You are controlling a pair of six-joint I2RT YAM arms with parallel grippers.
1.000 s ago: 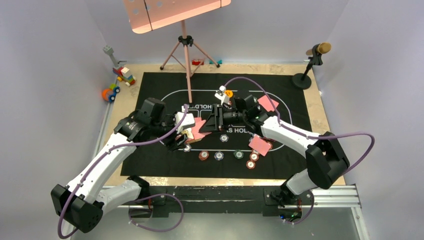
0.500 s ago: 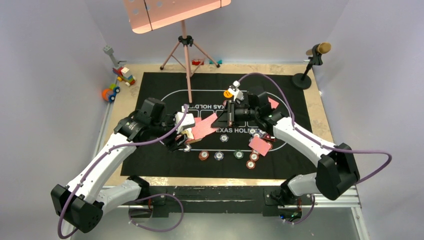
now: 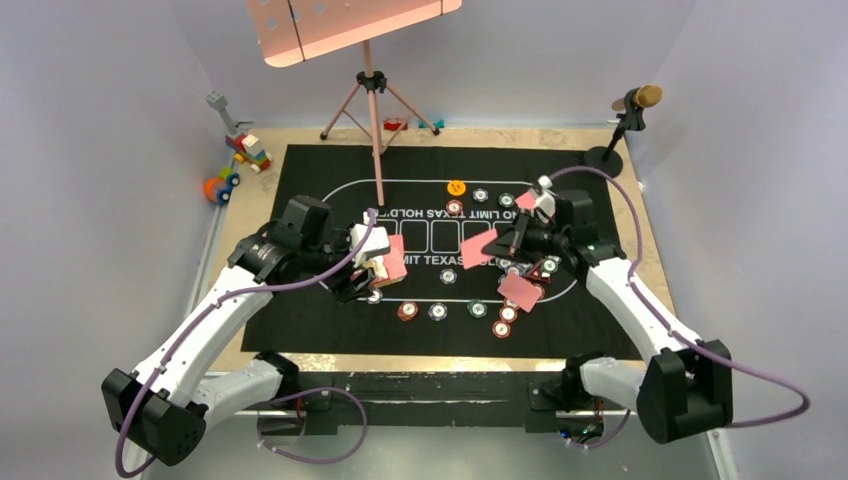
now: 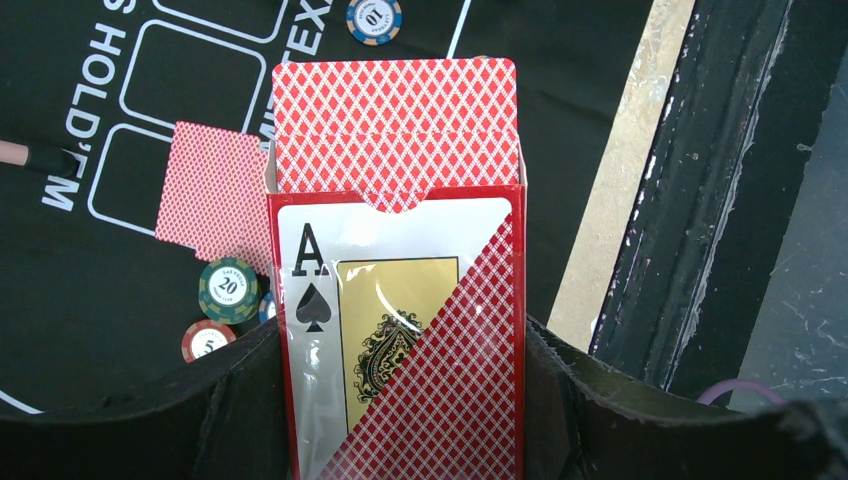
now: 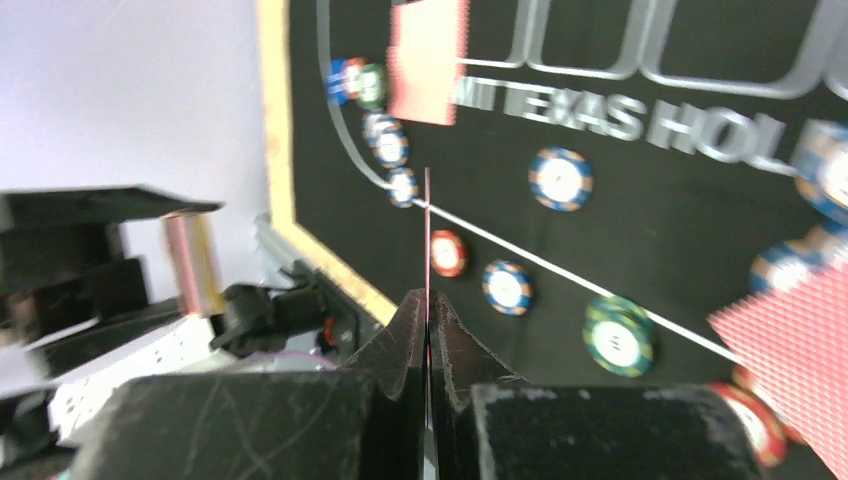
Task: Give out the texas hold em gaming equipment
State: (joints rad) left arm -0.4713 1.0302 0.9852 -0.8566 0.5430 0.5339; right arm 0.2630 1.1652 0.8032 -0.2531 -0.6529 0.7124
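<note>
My left gripper (image 3: 372,268) is shut on the red card box (image 4: 400,300), open at the top, with pink-red-backed cards standing out of it. In the left wrist view the gripper (image 4: 400,395) clamps the box by its sides. My right gripper (image 3: 512,240) is shut on a single card (image 3: 480,248), held above the mat right of centre. That card shows edge-on (image 5: 427,225) between the right gripper's (image 5: 427,310) closed jaws. Other cards lie on the mat (image 3: 519,290) (image 3: 527,200) (image 4: 215,195). Chips (image 3: 437,311) sit in a front row, and more chips (image 3: 481,195) lie by the orange button disc (image 3: 456,186).
The black felt mat (image 3: 320,170) covers the table. A pink music stand's tripod (image 3: 372,100) stands at the mat's back edge. A microphone on a stand (image 3: 628,112) is at the back right. Toy blocks (image 3: 240,160) lie at the back left.
My right arm has drawn a card away from the box in my left gripper and carried it right, from the mat's centre to right of centre. The left arm has not moved.
</note>
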